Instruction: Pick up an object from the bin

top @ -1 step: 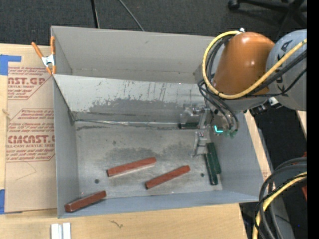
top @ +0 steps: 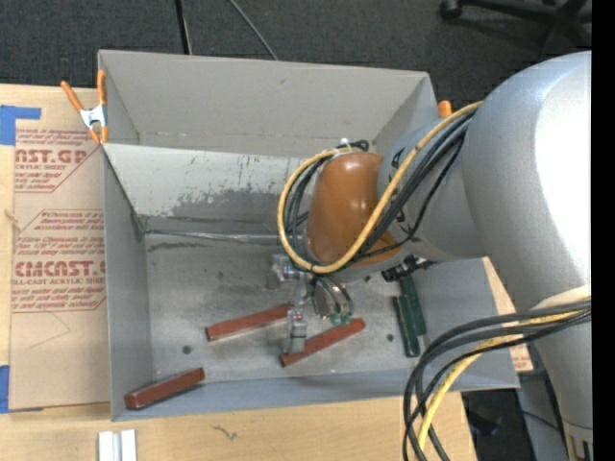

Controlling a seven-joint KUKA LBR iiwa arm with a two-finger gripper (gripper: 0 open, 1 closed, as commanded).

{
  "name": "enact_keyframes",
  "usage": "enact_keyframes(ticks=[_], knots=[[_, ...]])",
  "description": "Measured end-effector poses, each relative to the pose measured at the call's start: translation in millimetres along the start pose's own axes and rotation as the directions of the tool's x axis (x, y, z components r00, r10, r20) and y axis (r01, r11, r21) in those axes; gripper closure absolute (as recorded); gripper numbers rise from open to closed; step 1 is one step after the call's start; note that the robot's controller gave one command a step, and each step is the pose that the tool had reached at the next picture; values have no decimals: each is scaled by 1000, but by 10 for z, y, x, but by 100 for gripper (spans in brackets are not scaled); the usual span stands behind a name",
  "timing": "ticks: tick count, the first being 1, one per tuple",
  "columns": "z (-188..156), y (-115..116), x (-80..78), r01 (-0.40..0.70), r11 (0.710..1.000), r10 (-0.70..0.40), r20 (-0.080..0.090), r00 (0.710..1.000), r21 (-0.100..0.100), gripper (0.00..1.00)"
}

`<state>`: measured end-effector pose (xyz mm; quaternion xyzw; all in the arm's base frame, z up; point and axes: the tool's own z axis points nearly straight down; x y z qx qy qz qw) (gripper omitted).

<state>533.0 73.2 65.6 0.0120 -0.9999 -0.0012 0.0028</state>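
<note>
Two brown sticks (top: 248, 327) flank the jaws — close.

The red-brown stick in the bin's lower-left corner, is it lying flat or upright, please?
Neither: the stick leans tilted in the corner, its left end raised.

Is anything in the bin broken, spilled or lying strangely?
Only the front-left brown bar stands out, propped up in the corner. The middle brown bar and the right brown bar lie flat and whole on the bin floor; the dark green bar lies flat at the right.
</note>
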Motion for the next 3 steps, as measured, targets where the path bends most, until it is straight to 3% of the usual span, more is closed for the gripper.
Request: enact_keyframes(ticks=[1, 2, 3], knots=[[-43, -27, -19, -4, 1000, 4, 6, 1000, 1, 100], [-558, 117, -185, 13, 1000, -13, 12, 1000, 0, 100], [-1520, 147, -606, -1, 1000, 1, 18, 1000, 0, 100]])
